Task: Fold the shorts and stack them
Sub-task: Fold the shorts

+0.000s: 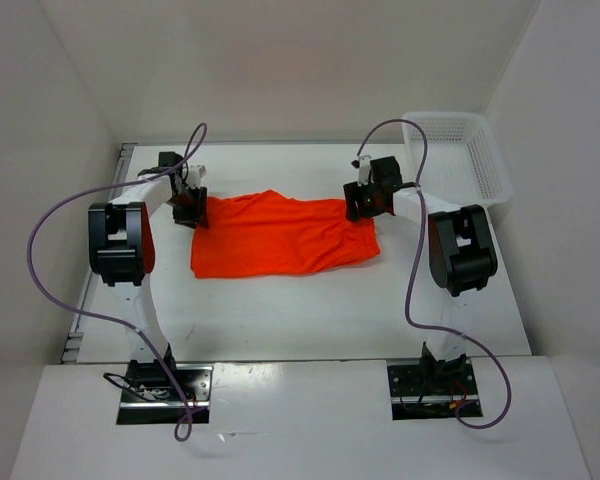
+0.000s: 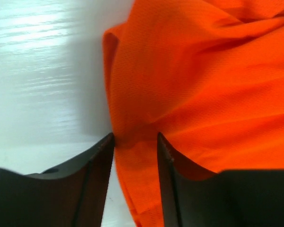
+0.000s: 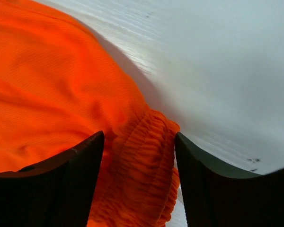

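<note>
The bright orange-red shorts [image 1: 280, 235] lie spread on the white table [image 1: 310, 310], between the two arms. My left gripper [image 1: 192, 208] is down at the shorts' far left corner. In the left wrist view its jaws [image 2: 136, 137] stand partly apart astride a fold of the cloth edge [image 2: 137, 165]. My right gripper [image 1: 363, 205] is down at the far right corner. In the right wrist view its jaws [image 3: 139, 137] stand apart with the gathered waistband [image 3: 142, 161] filling the gap between them. The cloth touches the fingers on both sides.
A white plastic basket [image 1: 460, 150] stands at the back right corner of the table. White walls close in the table on the left, back and right. Purple cables loop from both arms.
</note>
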Robot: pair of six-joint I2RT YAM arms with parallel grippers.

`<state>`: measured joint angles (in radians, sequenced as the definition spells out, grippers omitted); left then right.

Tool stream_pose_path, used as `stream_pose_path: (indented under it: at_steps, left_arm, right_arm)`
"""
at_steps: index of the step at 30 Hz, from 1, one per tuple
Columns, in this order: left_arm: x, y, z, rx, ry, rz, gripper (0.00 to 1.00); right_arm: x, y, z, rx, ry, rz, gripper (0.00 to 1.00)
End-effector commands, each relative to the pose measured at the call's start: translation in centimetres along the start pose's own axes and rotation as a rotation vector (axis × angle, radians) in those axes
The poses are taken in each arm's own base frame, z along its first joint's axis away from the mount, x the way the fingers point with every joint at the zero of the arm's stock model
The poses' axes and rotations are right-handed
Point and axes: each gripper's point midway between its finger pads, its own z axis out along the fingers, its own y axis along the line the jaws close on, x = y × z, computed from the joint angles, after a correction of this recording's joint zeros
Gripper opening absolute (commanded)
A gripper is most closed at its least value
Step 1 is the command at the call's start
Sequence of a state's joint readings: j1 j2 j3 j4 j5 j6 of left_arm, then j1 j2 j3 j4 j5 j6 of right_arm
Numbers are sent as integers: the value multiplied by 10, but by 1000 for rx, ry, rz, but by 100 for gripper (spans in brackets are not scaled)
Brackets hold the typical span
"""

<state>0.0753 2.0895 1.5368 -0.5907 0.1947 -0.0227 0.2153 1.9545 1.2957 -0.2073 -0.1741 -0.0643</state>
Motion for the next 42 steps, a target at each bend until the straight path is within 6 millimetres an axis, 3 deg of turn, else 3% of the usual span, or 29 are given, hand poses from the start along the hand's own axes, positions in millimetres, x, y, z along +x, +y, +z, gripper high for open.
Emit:
stream_pose_path:
  at_steps: [1, 3, 6, 7, 10, 12, 15, 20, 25, 28, 31, 33, 34, 36, 37, 38, 40, 41, 42]
  left_arm:
    - [8, -13, -12, 5, 34, 42, 51]
    - [-4, -18, -17, 29, 1, 49, 54]
    - [-42, -21, -32, 24, -98, 72, 55]
    - [-63, -22, -41, 21, -157, 85, 55]
    - [-85, -21, -37, 19, -195, 94, 53]
    - [-99, -20, -34, 17, -216, 99, 50]
    - [-94, -18, -10, -7, -175, 104, 46]
    - [-83, -17, 16, -70, -119, 120, 49]
    - [-88, -13, 28, -81, -145, 123, 56]
    - [-84, -23, 36, -18, -141, 127, 56]
    - [-81, -29, 39, -4, -137, 136, 45]
    - [-77, -29, 41, -4, -126, 135, 23]
    - [-79, -25, 38, -32, -139, 135, 9]
    - [-77, -7, 37, -97, -141, 119, 0]
    - [-80, 1, 35, -120, -155, 110, 0]
    - [-81, 19, 32, -148, -158, 83, 0]
    - [-100, 33, 15, -164, -214, 63, 0]
    - [-106, 36, 11, -157, -230, 57, 0]
    - [-109, 34, 4, -157, -239, 59, 0]
  right_arm:
    - [-28, 14, -13, -103, -55, -58, 69]
    - [-29, 14, -17, -103, -57, -70, 74]
    - [-44, 12, -35, -78, -91, -100, 76]
    - [-48, 13, -39, -77, -103, -103, 76]
    - [-50, 16, -55, -77, -106, -104, 76]
    - [-35, 16, -58, -79, -79, -110, 76]
    - [-21, 13, -67, -55, -59, -128, 76]
    - [10, 14, -68, -61, 5, -125, 75]
    - [48, 23, -68, -117, 92, -112, 76]
    - [67, 27, -68, -132, 129, -71, 78]
    - [76, 34, -66, -165, 134, -58, 78]
    - [78, 36, -64, -179, 143, -36, 78]
    - [78, 33, -64, -153, 147, -20, 70]
    - [75, 28, -61, -117, 127, 16, 56]
    - [77, 25, -59, -94, 128, 30, 38]
    - [77, 20, -59, -63, 129, 37, 29]
    - [79, 18, -58, -54, 127, 36, 14]
    - [79, 18, -58, -54, 127, 36, 4]
    - [79, 18, -58, -54, 126, 24, 1]
